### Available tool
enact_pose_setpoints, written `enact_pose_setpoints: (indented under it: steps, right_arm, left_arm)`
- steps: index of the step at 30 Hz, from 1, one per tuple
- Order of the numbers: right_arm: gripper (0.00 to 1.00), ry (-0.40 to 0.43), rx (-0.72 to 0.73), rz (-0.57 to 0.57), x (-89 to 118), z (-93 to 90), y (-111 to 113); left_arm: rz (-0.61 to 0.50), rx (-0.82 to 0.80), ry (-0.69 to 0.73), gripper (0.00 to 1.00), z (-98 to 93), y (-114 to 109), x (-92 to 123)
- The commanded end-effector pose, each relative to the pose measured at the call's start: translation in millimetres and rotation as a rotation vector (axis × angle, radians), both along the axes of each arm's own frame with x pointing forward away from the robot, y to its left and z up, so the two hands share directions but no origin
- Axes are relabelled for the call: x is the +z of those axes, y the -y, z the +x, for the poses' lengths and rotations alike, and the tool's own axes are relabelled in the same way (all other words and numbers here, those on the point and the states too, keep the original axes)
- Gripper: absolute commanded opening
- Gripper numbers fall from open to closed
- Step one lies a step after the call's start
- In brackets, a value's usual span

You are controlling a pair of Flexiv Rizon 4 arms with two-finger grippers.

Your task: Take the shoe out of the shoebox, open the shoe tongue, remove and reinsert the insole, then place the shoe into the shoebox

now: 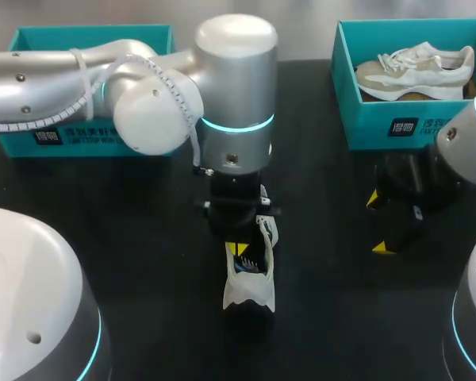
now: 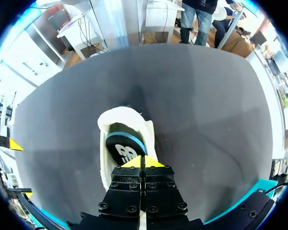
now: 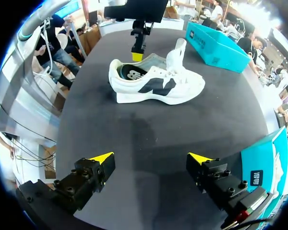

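A white shoe (image 1: 250,295) (image 3: 158,88) with a dark side mark lies on the black table at the middle, its tongue (image 1: 267,230) standing up. Inside it sits a black insole (image 2: 122,148) (image 3: 133,75) with a blue rim. My left gripper (image 1: 239,248) (image 2: 143,162) (image 3: 137,56) points straight down toward the shoe's opening, shut, its yellow tips pressed together above the shoe's rim. They do not pinch the insole. My right gripper (image 1: 378,223) (image 3: 151,158) stands open and holds nothing, well above the table to the shoe's right.
A teal shoebox (image 1: 397,127) at the back right holds a second, beige and white shoe (image 1: 416,70). Another teal box (image 1: 32,143) (image 3: 216,43) stands at the back left, partly behind my left arm. Bare table lies between my right gripper and the shoe.
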State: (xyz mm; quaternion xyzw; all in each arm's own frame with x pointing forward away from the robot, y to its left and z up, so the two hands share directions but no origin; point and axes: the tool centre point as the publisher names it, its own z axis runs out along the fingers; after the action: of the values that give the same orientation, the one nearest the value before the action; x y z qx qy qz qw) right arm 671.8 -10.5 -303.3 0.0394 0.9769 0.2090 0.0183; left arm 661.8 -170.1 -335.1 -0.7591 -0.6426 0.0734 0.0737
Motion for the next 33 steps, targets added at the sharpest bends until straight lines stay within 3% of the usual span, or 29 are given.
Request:
enact_pose_setpoints:
  steps: [1, 24, 33]
  right_arm:
    - [1.0, 0.001, -0.001, -0.002, 0, -0.5, 0]
    - [1.0, 0.001, -0.001, -0.002, 0, -0.5, 0]
    - [1.0, 0.001, -0.001, -0.002, 0, -0.5, 0]
  left_arm:
    - [0.026, -0.006, 0.0, 0.0, 2.5, 7, -5]
    - [0.098, -0.036, -0.035, 0.0, -10.1, 2, -44]
    - [0.041, -0.027, -0.003, 0.0, -9.9, 6, -20]
